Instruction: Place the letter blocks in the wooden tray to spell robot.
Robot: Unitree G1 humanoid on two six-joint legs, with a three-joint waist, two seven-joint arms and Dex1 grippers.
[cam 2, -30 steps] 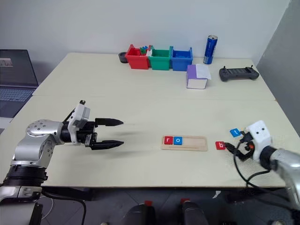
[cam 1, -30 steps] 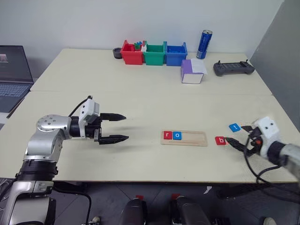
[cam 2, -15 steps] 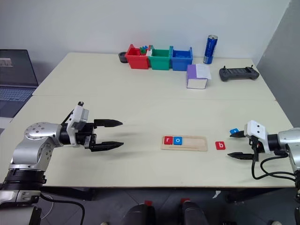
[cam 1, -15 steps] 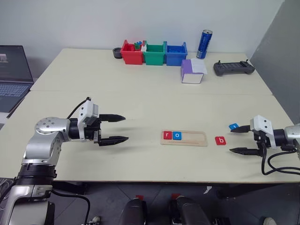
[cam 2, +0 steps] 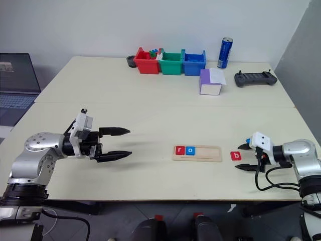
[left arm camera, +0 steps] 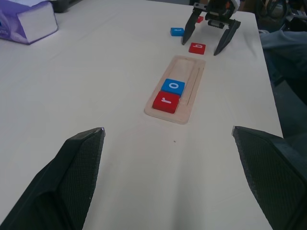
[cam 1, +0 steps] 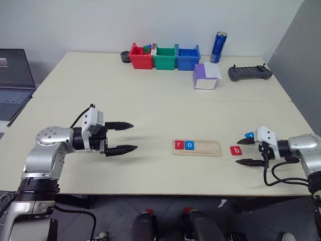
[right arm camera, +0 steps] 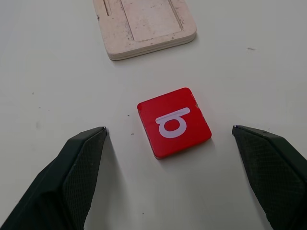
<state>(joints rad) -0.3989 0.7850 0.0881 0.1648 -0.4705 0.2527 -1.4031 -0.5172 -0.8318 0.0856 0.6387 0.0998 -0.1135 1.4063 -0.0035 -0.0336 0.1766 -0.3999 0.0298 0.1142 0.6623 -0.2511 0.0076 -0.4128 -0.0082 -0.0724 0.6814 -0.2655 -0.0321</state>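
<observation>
The flat red square letter block marked b (right arm camera: 174,122) lies on the worktop just beyond the empty end of the long light-wood tray (cam 1: 197,147). It is framed by the spread right end effector (cam 1: 248,151). A skewed closure could spin the block or slide it away from the tray. The left end effector (cam 1: 120,136) is also spread, well away from the tray.

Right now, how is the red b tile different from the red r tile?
The red b tile lies loose on the table, past the tray's empty end; the red r tile sits in the wooden tray, at one end beside the blue o tile. The b lies between the right gripper's open fingers; no gripper is near the r. Both are small, flat, red squares with white letters.
</observation>
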